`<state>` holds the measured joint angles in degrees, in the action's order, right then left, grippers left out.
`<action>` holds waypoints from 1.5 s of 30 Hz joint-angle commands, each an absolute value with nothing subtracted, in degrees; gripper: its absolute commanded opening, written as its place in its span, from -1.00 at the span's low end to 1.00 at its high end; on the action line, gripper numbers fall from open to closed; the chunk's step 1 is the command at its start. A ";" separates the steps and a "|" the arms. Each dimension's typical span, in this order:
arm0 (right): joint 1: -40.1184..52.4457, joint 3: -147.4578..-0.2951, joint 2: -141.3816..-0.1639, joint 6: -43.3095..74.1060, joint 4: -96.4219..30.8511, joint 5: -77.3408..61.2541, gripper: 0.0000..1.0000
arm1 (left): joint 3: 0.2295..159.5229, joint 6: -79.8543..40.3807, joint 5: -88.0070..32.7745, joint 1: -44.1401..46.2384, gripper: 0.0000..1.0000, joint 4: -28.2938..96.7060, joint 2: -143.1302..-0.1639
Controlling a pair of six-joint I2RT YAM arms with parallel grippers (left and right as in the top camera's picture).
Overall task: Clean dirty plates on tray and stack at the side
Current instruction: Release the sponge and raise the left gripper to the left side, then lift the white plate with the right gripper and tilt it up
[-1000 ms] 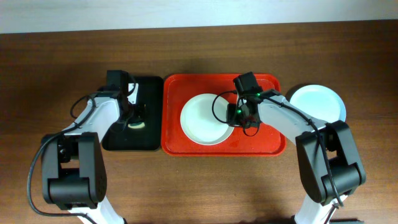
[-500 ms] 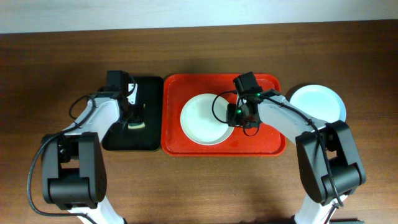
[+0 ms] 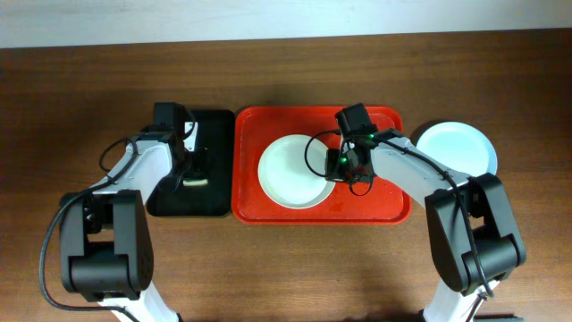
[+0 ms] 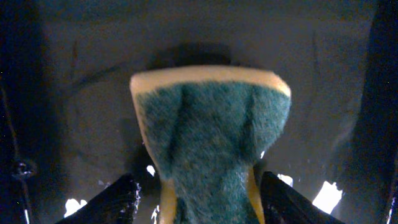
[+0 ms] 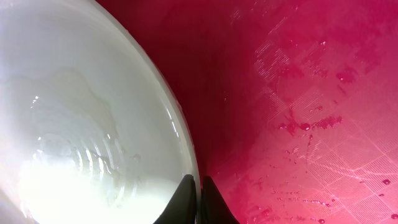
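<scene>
Pinching plate [image 3: 290,170] at right rim, right gripper [image 5: 196,193] clamped on it; plate lies leftward of claw on red tray [image 3: 384,211]; left gripper [image 4: 202,202] releases sponge [image 4: 211,130].

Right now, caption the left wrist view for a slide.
Left gripper releases a green-and-yellow sponge, the wet black tray behind it.

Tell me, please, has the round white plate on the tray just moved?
Yes, slightly: the round white plate has edged toward the left rim of the red plastic tray.
</scene>
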<state>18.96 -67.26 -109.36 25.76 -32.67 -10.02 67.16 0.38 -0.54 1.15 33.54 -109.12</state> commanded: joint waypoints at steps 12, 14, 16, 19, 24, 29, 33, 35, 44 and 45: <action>19.22 -66.41 -110.10 25.89 -32.56 -9.43 -0.81 | 66.67 -1.96 0.01 0.21 0.90 30.50 -86.48; 19.22 -66.41 -110.10 25.89 -32.56 -9.43 -0.72 | 66.67 -2.13 0.03 -1.74 0.99 29.19 -85.12; 19.22 -66.41 -110.10 25.89 -32.53 -9.43 -0.60 | 66.67 -2.13 -0.01 -3.01 0.99 28.97 -85.19; 19.22 -66.41 -110.10 25.91 -32.51 -9.43 -0.57 | 66.67 -2.13 0.01 -3.16 0.99 29.15 -85.38; 19.22 -66.39 -110.10 25.91 -32.49 -9.39 -0.36 | 66.67 -2.11 0.01 -3.16 0.99 29.17 -85.38; 19.22 -66.00 -110.10 25.96 -31.64 -9.28 -0.92 | 66.67 -2.13 0.01 -3.16 0.99 29.15 -85.38; 19.16 -66.02 -110.08 25.93 -31.44 -10.13 -0.92 | 66.67 -2.11 0.01 -3.16 0.99 29.15 -85.38; 18.65 -66.24 -110.08 25.91 -31.81 -12.67 -0.92 | 66.67 -2.11 0.01 -3.16 0.99 29.15 -85.38; 11.94 -67.90 -108.36 25.91 -32.91 -34.44 -0.92 | 66.67 -2.11 0.01 -3.16 0.99 29.17 -85.38; 11.57 -68.05 -107.87 25.89 -33.47 -34.30 -0.92 | 66.67 -2.11 0.01 -3.16 0.99 29.17 -85.38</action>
<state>13.02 -66.89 -109.36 25.93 -32.75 -27.38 66.63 -1.54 -0.16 -3.14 29.28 -85.93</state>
